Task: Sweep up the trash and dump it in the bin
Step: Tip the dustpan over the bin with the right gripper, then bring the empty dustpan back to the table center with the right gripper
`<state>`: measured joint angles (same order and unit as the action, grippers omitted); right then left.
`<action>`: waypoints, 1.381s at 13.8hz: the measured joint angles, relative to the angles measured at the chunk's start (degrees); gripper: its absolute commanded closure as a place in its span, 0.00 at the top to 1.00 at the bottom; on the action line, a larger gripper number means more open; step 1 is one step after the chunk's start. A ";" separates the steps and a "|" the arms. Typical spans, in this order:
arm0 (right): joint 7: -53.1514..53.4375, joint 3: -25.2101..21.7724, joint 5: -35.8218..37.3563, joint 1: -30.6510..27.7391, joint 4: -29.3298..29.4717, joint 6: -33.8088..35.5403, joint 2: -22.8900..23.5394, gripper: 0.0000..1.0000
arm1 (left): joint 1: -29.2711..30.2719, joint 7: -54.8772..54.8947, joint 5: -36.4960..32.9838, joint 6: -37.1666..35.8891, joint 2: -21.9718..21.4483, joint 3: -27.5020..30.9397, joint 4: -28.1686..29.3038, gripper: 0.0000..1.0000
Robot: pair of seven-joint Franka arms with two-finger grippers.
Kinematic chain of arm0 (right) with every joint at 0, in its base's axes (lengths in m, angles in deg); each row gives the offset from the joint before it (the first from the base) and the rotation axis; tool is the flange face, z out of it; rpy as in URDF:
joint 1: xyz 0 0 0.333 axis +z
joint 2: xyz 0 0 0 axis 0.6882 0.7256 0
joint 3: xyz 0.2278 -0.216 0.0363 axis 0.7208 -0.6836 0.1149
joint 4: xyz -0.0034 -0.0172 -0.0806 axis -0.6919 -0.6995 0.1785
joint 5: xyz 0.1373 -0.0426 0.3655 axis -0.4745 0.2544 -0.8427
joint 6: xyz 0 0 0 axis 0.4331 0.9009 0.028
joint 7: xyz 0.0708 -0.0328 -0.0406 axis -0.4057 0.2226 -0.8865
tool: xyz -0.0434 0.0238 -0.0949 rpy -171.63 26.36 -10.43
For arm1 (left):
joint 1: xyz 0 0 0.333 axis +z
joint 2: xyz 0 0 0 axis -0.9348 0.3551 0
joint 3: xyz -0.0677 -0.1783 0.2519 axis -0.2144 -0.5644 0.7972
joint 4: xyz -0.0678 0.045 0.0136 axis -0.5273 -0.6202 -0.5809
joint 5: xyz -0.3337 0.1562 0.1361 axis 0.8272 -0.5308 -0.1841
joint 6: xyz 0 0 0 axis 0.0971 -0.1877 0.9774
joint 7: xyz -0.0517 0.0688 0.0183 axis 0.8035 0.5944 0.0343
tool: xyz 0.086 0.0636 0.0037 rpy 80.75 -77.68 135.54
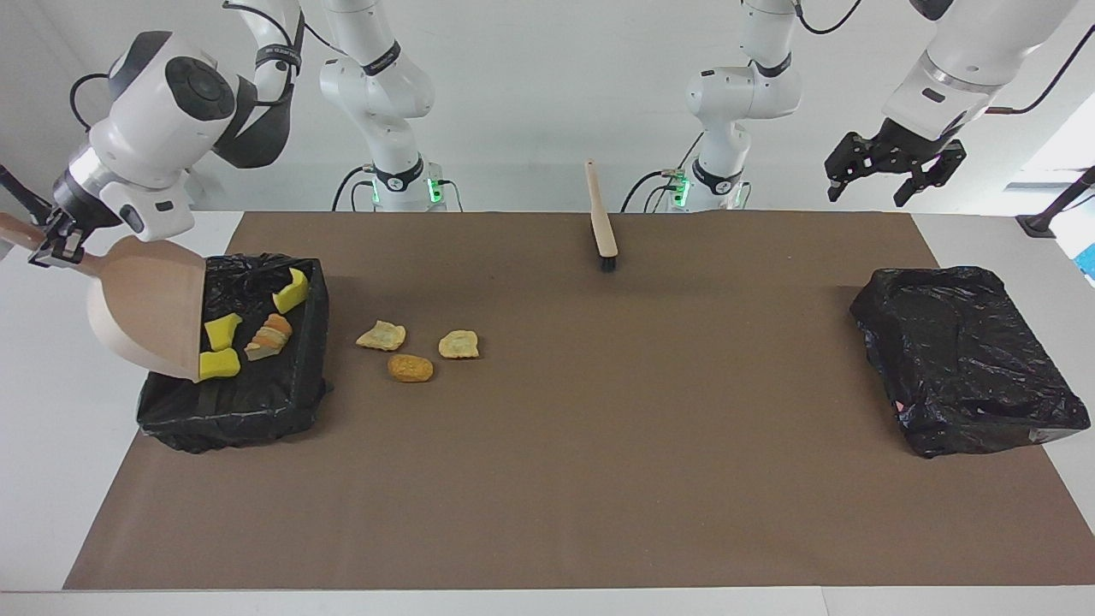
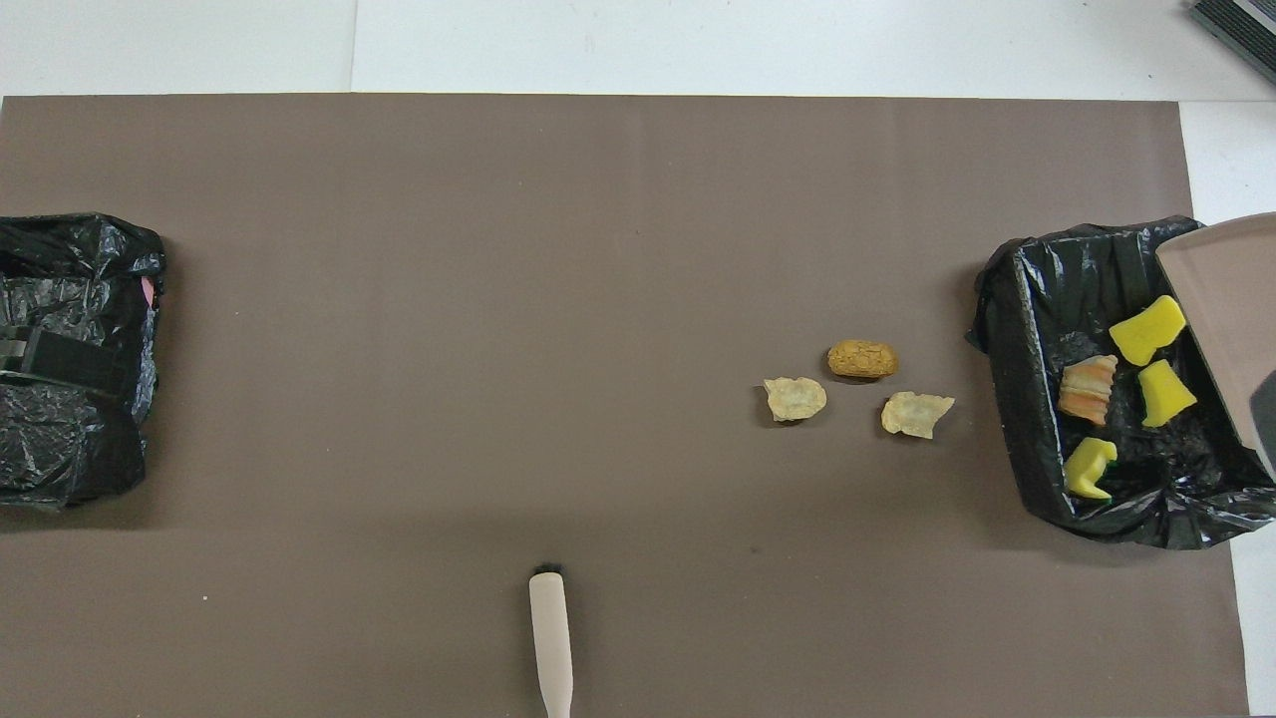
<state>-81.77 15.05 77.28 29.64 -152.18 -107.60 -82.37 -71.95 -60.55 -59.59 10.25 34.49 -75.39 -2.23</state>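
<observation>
Facing view: dustpan over bin

White arms, black joint bands, black cables, green base lights.

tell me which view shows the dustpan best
The facing view: the whole beige dustpan shows there, tilted over the bin, its handle in the shut right gripper. The overhead view catches only a corner of the pan at its edge, with neither handle nor gripper.
</observation>
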 measured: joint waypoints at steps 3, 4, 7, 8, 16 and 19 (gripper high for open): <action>-0.07 0.13 -11.42 0.00 0.92 0.30 -0.66 0.00 | 0.00 0.00 0.00 0.00 -0.09 0.00 0.00 1.00; -0.07 0.12 -15.39 -0.03 0.92 0.33 -0.65 0.00 | 0.00 0.00 0.00 0.00 -0.11 0.00 0.00 1.00; -0.05 0.16 -23.30 0.01 0.86 0.35 -0.60 0.00 | 0.00 0.00 0.00 0.00 -0.13 0.01 0.00 1.00; 0.09 0.20 -25.85 0.03 0.81 0.35 -0.59 0.00 | 0.00 0.00 0.00 0.00 -0.14 0.01 0.00 1.00; 29.14 0.92 -37.37 8.04 -2.35 2.50 0.54 0.00 | 0.00 0.00 0.00 0.01 -0.14 0.00 0.01 1.00; 44.01 1.04 -41.03 13.04 -3.30 2.54 2.05 0.00 | 0.00 0.00 0.00 0.01 -0.14 0.00 0.03 1.00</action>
<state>-37.75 16.09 36.25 42.68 -155.48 -105.07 -80.32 -71.94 -60.56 -59.59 10.26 34.35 -75.40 -2.21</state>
